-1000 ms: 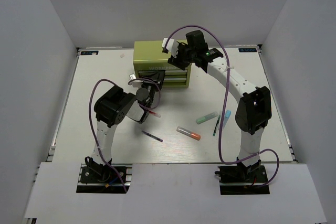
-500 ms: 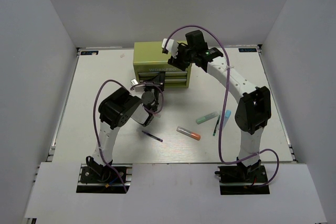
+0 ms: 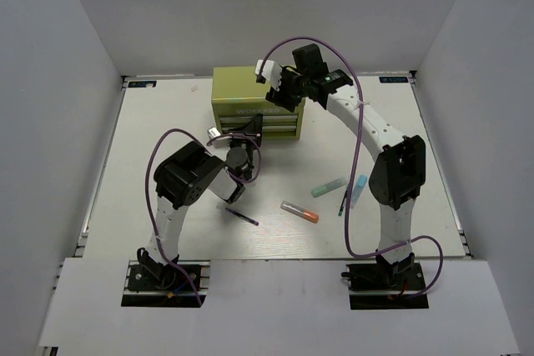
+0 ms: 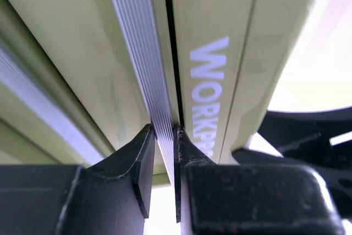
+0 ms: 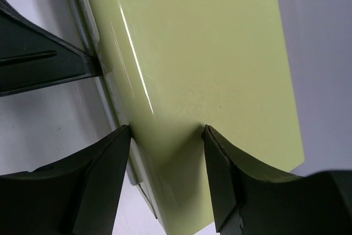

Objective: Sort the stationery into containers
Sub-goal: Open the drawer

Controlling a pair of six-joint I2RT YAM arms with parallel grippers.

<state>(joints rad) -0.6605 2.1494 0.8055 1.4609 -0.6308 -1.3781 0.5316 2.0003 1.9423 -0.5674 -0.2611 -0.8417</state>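
The olive-green tool chest (image 3: 238, 89) stands at the back of the table, its drawers shut. My left gripper (image 3: 250, 129) is at the chest front, shut on the ribbed pale handle (image 4: 135, 37) of a drawer beside the white lettering (image 4: 209, 92). The left gripper (image 4: 164, 133) pinches that strip between both jaws. My right gripper (image 3: 278, 96) is open with its tips resting on the chest top (image 5: 192, 53). The right gripper (image 5: 165, 130) holds nothing. On the table lie a purple pen (image 3: 243, 216), a grey-orange marker (image 3: 299, 212), a mint-green marker (image 3: 329, 188), a green pen (image 3: 343, 200) and a light-blue marker (image 3: 359, 189).
White walls close in the table (image 3: 167, 122) on three sides. The pens and markers lie between the two arms' bases, in front of the chest. Purple cables loop above both arms.
My left gripper moved forward to the chest front and shut on the drawer handle. The right gripper stayed on the chest top, shifting only slightly.
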